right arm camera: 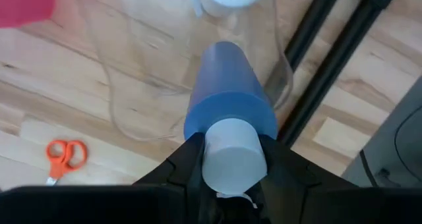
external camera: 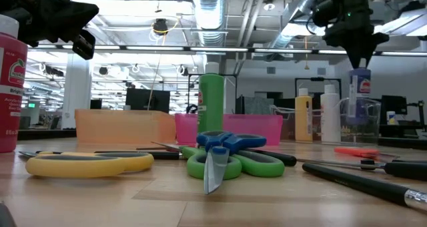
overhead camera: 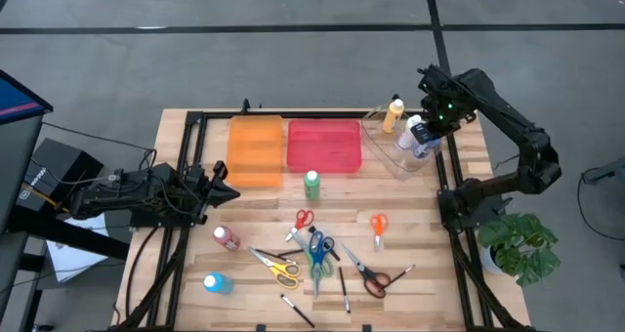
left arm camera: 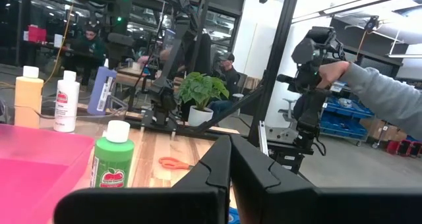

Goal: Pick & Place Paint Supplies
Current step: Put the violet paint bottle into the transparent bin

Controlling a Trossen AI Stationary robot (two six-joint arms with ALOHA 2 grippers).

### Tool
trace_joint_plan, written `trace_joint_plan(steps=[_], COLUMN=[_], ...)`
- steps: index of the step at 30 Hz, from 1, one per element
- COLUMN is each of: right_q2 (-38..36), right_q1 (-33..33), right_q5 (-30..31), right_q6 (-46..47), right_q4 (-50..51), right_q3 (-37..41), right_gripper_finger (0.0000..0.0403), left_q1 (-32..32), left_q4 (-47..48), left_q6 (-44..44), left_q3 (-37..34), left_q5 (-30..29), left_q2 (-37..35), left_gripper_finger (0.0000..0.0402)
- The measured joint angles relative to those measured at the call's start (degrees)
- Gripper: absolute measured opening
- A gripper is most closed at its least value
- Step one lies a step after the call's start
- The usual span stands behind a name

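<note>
At about two o'clock on the counter (overhead camera: 459,166), the right tool (overhead camera: 422,135) is clamped on the white cap of a blue paint bottle (right arm camera: 227,102), holding it upright over the clear bin (overhead camera: 402,154), where yellow bottle (overhead camera: 393,115) and white bottle (external camera: 329,113) stand. The left tool (overhead camera: 223,188), its fingers pressed together and empty, hovers at nine o'clock. The green bottle (overhead camera: 312,184) stands mid-counter, with scissors and brushes strewn toward six o'clock.
</note>
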State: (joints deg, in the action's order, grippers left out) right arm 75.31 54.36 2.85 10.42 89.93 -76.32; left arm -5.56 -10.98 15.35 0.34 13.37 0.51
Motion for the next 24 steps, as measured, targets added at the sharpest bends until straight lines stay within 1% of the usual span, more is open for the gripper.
trace_joint_plan(steps=[2,5,12,18,24], right_q2=[0.04,0.00,0.11,0.42,4.38], right_q1=[1.31,1.38,1.33,1.28,1.23], right_q5=[0.12,0.44,0.24,0.11,0.19], right_q6=[-1.22,-2.68,-2.90,-0.08,3.51], right_q4=[0.10,-0.43,-2.87,-4.09,-3.83], right_q3=[0.95,1.70,2.69,2.69,2.69], right_gripper_finger=[0.0113,0.0113,0.0113,0.0113,0.0113], left_q1=[0.01,0.01,0.01,0.00,0.02], left_q4=[0.00,-0.02,0.00,-0.02,0.00], left_q6=[-0.01,-0.02,-0.02,-0.02,-0.02], left_q3=[0.01,0.00,0.01,0.00,0.00], left_q5=[0.00,0.00,-0.01,0.00,0.00], left_q2=[0.02,0.00,0.00,0.00,0.00], left_gripper_finger=[0.0001,0.0001,0.0001,0.0001,0.0001])
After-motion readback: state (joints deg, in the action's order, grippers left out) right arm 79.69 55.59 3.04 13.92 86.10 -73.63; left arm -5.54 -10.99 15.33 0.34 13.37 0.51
